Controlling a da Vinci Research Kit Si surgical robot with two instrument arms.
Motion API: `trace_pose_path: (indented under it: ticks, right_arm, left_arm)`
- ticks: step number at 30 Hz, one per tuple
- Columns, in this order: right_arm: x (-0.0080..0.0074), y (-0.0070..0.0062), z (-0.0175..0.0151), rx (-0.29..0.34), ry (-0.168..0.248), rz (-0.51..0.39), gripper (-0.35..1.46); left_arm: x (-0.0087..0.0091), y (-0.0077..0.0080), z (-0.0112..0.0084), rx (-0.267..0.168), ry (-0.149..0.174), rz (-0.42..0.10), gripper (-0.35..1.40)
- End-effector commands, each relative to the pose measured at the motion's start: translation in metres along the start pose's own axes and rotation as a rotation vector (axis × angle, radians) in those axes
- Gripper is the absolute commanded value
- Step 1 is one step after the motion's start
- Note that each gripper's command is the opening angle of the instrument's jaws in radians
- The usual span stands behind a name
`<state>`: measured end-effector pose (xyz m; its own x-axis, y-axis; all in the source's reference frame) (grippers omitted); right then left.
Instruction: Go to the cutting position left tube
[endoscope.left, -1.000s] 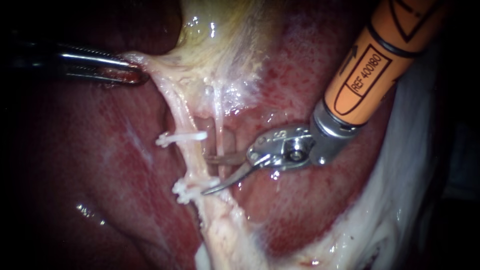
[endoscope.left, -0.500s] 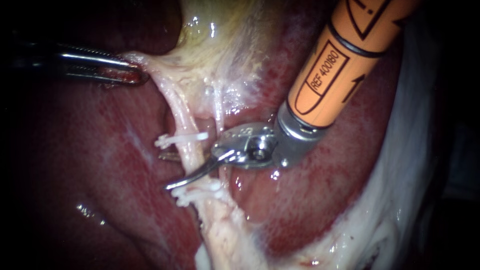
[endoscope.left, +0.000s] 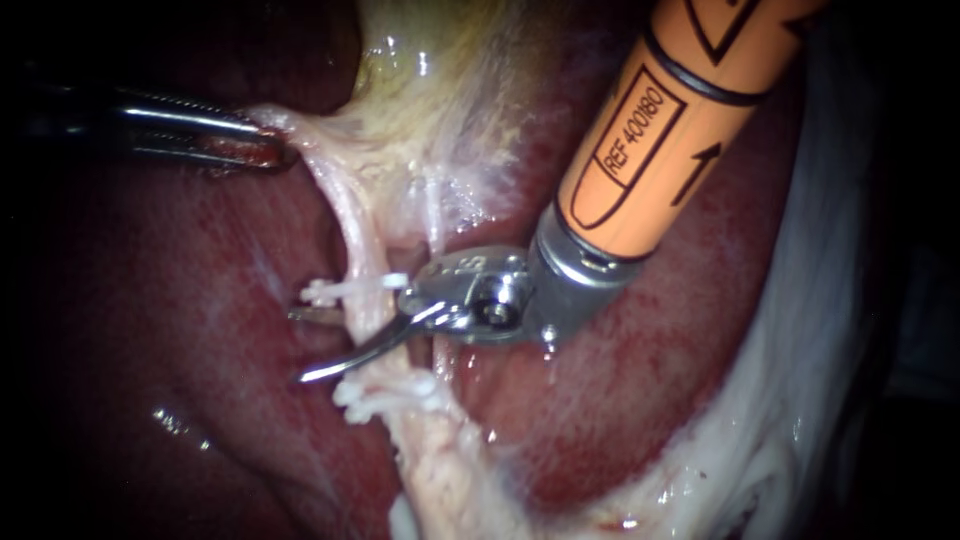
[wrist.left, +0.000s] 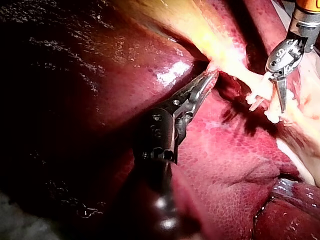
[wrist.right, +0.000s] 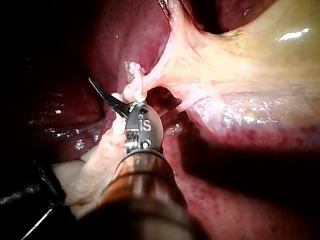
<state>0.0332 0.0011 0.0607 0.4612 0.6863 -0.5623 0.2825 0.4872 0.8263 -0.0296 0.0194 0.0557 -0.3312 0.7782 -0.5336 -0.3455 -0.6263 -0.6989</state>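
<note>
Nearest the scope: orange shaft (endoscope.left: 650, 140) of the right instrument (endoscope.left: 300, 346), coming in from upper right, w/ a metal wrist at its end. Its two blades stand parted, clear gap btwn them. The curved front blade crosses in front of the left tube (endoscope.left: 362, 250) and the other blade shows behind it, so the tube sits in the gap. Can't tell if either blade touches it. That spot lies btwn two white clips on the tube: upper clip (endoscope.left: 345, 290) just above the blades, lower clip (endoscope.left: 385, 393) just below.

Left tube = the thick pale strand running from the gallbladder (endoscope.left: 440, 90) down over the liver (endoscope.left: 200, 300). A thinner tube (endoscope.left: 436, 225) runs just beside it on the wrist side and passes behind the blades' hinge.

Farther back, the left instrument (endoscope.left: 262, 148) comes in from the left, jaws clenched on pale tissue (endoscope.left: 300, 130) at the gallbladder's lower edge; that tissue is stretched taut toward it. Left wrist view shows the same grip, both jaws closed over the pale edge.
</note>
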Motion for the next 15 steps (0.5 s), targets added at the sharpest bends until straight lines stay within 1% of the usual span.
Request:
trace_pose_path:
  ticks: [1,3,6,12,13,15]
  right_arm:
    - [0.0002,-0.0003,0.0,0.006,0.0,0.001,1.43]
    - [0.0006,-0.0008,0.0001,0.012,0.006,0.002,1.43]
    - [0.0008,-0.001,0.0001,0.014,0.009,0.002,1.43]
    - [0.0006,-0.0005,-0.0002,0.014,0.008,0.008,1.45]
    - [0.0006,-0.0005,-0.0002,0.014,0.007,0.019,1.45]
    - [0.0002,-0.0003,-0.0005,0.02,0.005,0.041,1.38]
  left_arm:
    - [0.0,0.0,0.0,0.0,0.0,0.0,-0.35]
    - [0.0,0.0,0.0,0.0,0.0,0.0,-0.35]
    - [0.0,0.0,0.0,0.0,0.0,0.0,-0.35]
    - [0.0,0.0,0.0,0.0,0.0,0.0,-0.35]
    - [0.0,0.0,0.0,0.0,0.0,0.0,-0.35]
    - [0.0,0.0,0.0001,0.0,0.0,0.0,-0.35]
